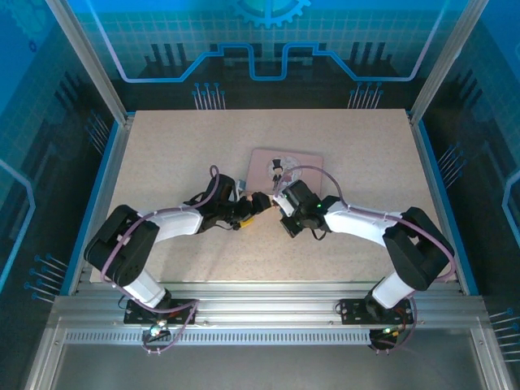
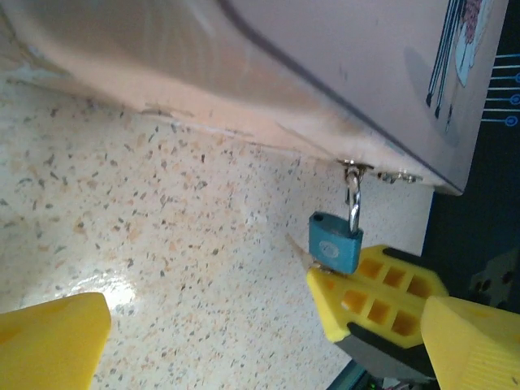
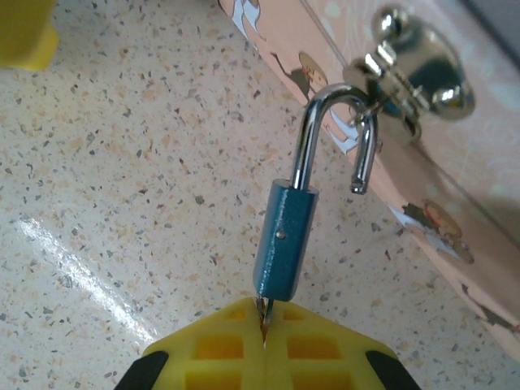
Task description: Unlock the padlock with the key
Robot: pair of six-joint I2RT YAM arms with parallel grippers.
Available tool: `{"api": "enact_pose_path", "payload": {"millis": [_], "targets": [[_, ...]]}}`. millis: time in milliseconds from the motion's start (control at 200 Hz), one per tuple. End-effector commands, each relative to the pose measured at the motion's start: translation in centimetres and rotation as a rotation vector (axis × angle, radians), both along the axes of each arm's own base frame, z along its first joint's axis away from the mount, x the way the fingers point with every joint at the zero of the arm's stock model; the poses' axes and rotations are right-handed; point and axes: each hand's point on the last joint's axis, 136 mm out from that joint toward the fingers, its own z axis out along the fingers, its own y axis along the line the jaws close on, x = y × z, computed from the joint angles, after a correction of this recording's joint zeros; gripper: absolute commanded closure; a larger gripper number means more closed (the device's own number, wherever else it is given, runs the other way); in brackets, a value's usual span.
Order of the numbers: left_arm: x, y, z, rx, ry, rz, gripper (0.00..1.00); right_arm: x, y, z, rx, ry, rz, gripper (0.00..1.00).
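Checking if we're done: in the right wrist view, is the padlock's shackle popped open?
Yes, the shackle has its short leg hanging free, clear of the blue body of the padlock.

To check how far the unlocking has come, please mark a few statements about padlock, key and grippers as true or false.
1. One end of the shackle of the padlock is free of its body. True.
2. The padlock lies loose on the table. False: it hangs from the clasp of the pink box.
3. The right gripper is shut on the key. True.
4. The left gripper grips the padlock. False: its jaws stand wide open.
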Motion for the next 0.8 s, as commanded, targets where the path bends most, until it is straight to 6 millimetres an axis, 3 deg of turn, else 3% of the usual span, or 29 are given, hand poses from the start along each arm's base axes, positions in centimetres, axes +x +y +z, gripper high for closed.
{"api": "enact_pose_path", "payload": {"millis": [0, 330, 595, 791], "targets": [[-0.6, 0.4, 1.0, 0.017, -0.040, -0.024, 0.01, 0.6, 1.0, 1.0, -0.011, -0.019, 0.062, 1.00], [-1.9, 2.0, 1.4, 0.050, -0.054, -0.011, 0.01, 1.2, 0.9, 1.3, -0.105, -0.006, 0.174, 1.00], [-2.5, 2.6, 1.5, 0.065, -0.053, -0.016, 0.01, 0.1, 1.0, -0.2, -0.136, 0.015, 0.266, 1.00], [-2.9, 2.8, 1.0, 0.077, -0.040, -0.024, 0.01, 0.8, 0.4, -0.5, -0.196, -0.017, 0.302, 1.00]]}}
